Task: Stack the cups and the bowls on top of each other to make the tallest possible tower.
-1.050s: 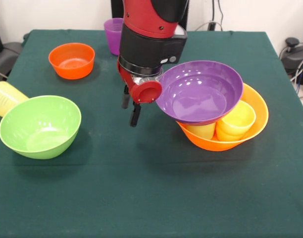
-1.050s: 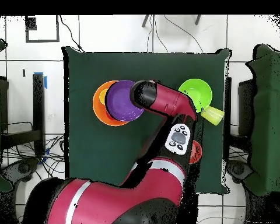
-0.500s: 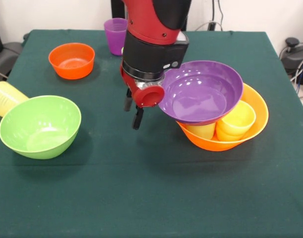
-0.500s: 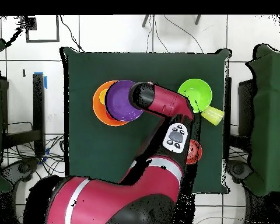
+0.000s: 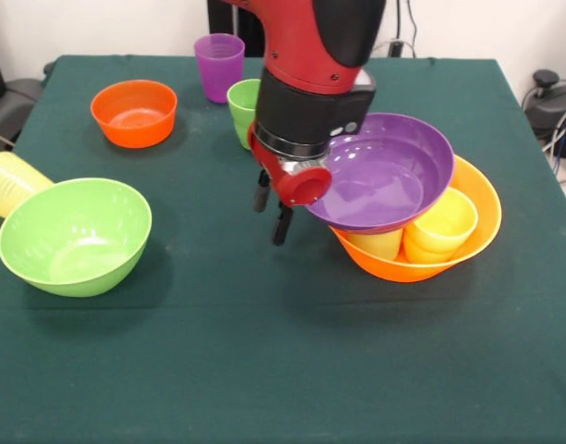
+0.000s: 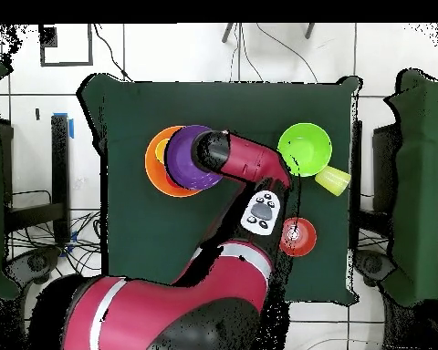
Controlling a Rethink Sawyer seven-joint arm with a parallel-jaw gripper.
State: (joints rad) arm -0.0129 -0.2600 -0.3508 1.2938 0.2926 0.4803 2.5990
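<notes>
The tower (image 5: 417,217) stands at the table's right in the front view: purple bowl (image 5: 385,176) tilted on yellow cups inside the yellow-orange bowl (image 5: 482,208). The gripper (image 5: 272,211) hangs just beside its left rim, fingers slightly apart, holding nothing.
</notes>
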